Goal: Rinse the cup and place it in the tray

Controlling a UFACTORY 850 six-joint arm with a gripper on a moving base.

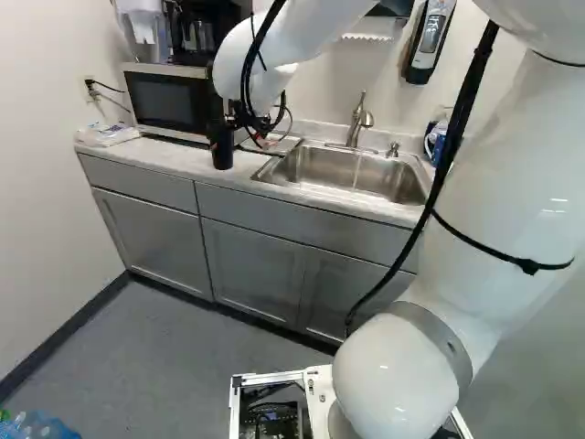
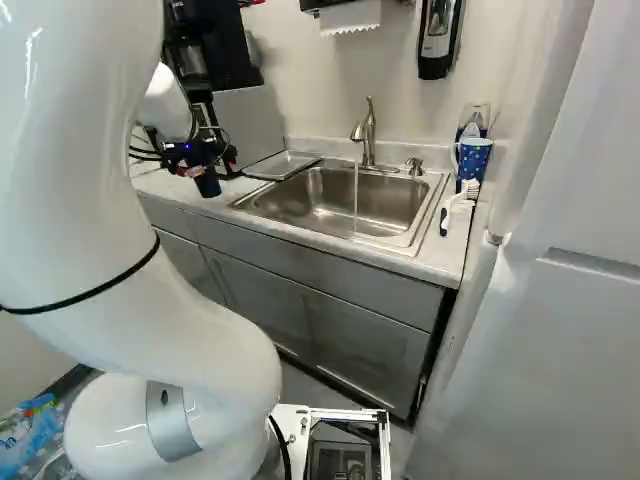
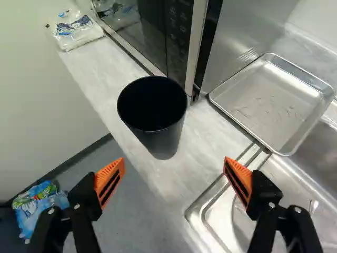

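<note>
Two steps short, likely rinsing and placing, held gripper open and empty, facing dark cup on counter, outside tray.

White rounded arm, black cable, grey joint band

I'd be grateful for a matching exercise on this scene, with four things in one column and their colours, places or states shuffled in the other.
1. Cup
2. Faucet
3. Tray
4. Fingers

A. Shallow, metal, by the sink
B. Apart, with orange pads
C. Black, upright on the counter
D. Sending a stream of water down

Right pairs: 1-C, 2-D, 3-A, 4-B
</note>
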